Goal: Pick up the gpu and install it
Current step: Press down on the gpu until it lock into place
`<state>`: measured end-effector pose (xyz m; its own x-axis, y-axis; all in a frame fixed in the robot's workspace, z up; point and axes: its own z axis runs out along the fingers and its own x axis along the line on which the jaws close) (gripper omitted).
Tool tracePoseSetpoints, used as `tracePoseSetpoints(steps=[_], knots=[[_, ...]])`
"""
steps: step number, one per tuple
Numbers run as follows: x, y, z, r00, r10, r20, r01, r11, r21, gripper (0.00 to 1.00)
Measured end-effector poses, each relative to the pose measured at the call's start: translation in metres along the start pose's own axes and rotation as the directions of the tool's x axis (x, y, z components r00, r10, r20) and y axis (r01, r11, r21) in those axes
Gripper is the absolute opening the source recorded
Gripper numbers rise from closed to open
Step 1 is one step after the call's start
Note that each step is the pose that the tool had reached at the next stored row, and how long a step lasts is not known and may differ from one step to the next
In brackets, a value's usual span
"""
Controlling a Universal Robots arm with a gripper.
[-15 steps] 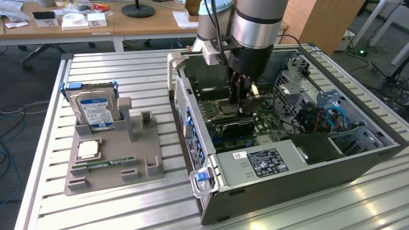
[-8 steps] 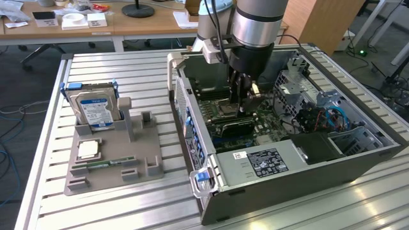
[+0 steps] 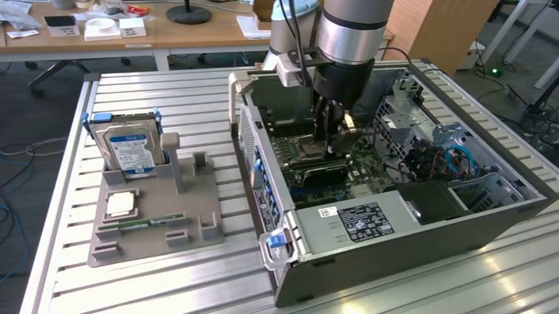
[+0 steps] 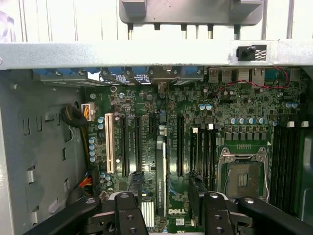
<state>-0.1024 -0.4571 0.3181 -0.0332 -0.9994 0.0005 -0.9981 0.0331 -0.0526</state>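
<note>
Jaws down inside the open computer case, released: they stood apart, one on each side of the gpu, with a gap to it on both sides.

The gpu stood on edge on the motherboard, in line with a long slot, between the black expansion slots and the CPU socket. Whether it was fully seated could not be told.

To judge the step well: card kept square to its slot, bracket end against the case's rear wall, any press straight down and even.

Room was tight. The neighbouring slots lay just beside the card, and the drive cage with its cables stood near the arm on the exterior view's right. The way straight up was open.

The hard drive sat on its grey holder, well apart on the surface.
</note>
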Motion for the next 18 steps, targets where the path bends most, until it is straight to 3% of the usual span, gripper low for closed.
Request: tracePoseSetpoints(steps=[3, 4, 5, 6, 8, 11, 18], knots=[[0.0000, 0.0000, 0.0000, 1.0000, 0.000, 0.0000, 0.000, 1.0000, 0.0000, 0.49], [0.0000, 0.0000, 0.0000, 1.0000, 0.000, 0.0000, 0.000, 1.0000, -0.0001, 0.43], [0.0000, 0.0000, 0.0000, 1.0000, 0.000, 0.0000, 0.000, 1.0000, -0.0001, 0.43], [0.0000, 0.0000, 0.0000, 1.0000, 0.000, 0.0000, 0.000, 1.0000, 0.0000, 0.31], [0.0000, 0.0000, 0.0000, 1.0000, 0.000, 0.0000, 0.000, 1.0000, 0.0000, 0.31], [0.0000, 0.0000, 0.0000, 1.0000, 0.000, 0.0000, 0.000, 1.0000, -0.0001, 0.14], [0.0000, 0.0000, 0.0000, 1.0000, 0.000, 0.0005, 0.000, 1.0000, 0.0000, 0.11]])
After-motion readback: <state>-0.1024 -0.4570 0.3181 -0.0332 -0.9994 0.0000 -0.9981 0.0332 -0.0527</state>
